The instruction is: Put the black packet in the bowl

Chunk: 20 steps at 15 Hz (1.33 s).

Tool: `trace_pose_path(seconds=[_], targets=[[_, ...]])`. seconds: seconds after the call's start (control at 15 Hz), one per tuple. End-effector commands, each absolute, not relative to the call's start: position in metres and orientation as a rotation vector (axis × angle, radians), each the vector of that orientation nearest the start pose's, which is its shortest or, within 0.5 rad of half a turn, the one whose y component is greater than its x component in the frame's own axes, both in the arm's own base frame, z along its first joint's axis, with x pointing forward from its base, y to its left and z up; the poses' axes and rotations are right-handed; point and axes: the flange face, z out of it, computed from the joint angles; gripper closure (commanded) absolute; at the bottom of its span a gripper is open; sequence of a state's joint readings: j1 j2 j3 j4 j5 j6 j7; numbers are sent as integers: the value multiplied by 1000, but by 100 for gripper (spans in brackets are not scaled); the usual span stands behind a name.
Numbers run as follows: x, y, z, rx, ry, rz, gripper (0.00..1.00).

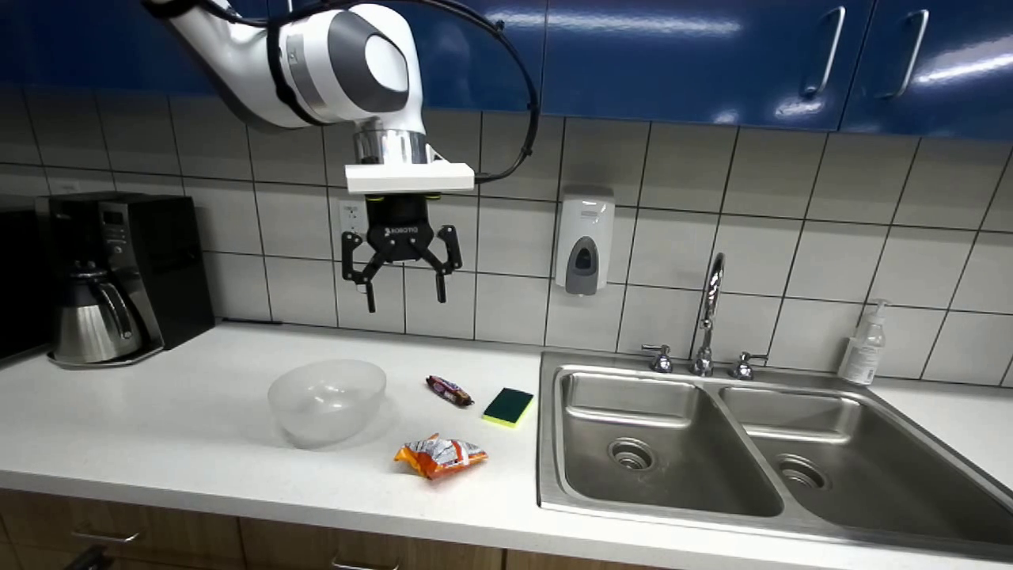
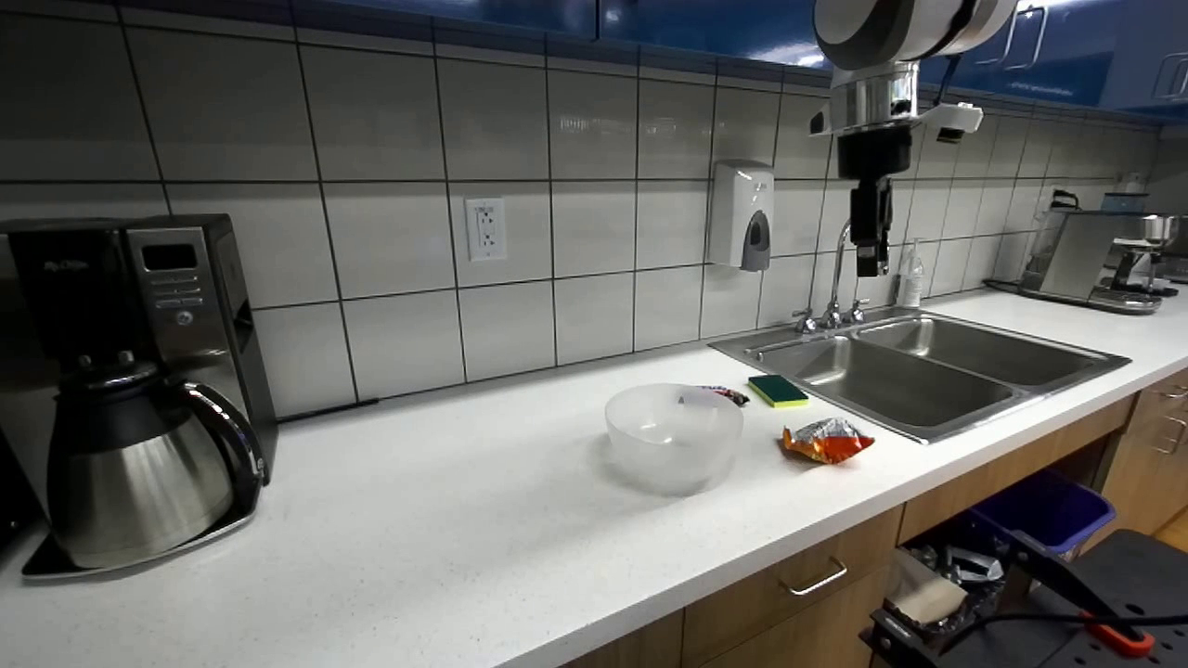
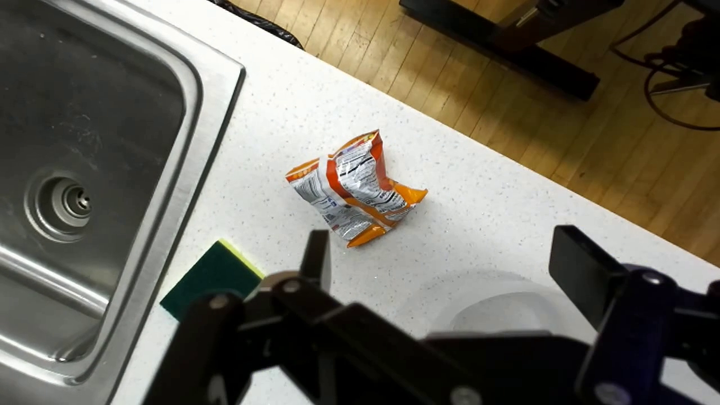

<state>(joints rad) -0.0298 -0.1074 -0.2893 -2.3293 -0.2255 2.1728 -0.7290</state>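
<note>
The black packet (image 1: 449,391) is a slim dark wrapper lying on the white counter, to the right of the bowl in an exterior view. Its end also shows past the bowl's rim in an exterior view (image 2: 730,395). In the wrist view it is hidden. The translucent whitish bowl (image 1: 327,402) stands on the counter and shows in an exterior view (image 2: 674,441). It shows partly between the fingers in the wrist view (image 3: 500,315). My gripper (image 1: 406,304) is open with nothing between its fingers, high above the counter. It also shows in an exterior view (image 2: 871,269) and the wrist view (image 3: 443,232).
A green sponge (image 1: 508,406) lies beside the packet, near the steel sink (image 1: 549,443). A crinkly orange-red packet (image 1: 441,457) lies nearer the counter's front edge. A coffee maker (image 2: 148,390) stands at the far end. A soap dispenser (image 1: 585,241) hangs on the tiled wall.
</note>
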Motion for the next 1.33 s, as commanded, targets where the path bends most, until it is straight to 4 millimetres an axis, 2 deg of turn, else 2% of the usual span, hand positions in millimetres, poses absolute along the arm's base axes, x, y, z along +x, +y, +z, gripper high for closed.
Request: trace_pose_path(seconds=[0.0,0.33,0.87,1.27], targets=[[466,-164,368,-3120,-892,194,0],[491,-179,345,-3130,-985,156,0],[532,-217,310,-3051,-1331,131,0],[563,-226,280,-2985,-1501,97,0]])
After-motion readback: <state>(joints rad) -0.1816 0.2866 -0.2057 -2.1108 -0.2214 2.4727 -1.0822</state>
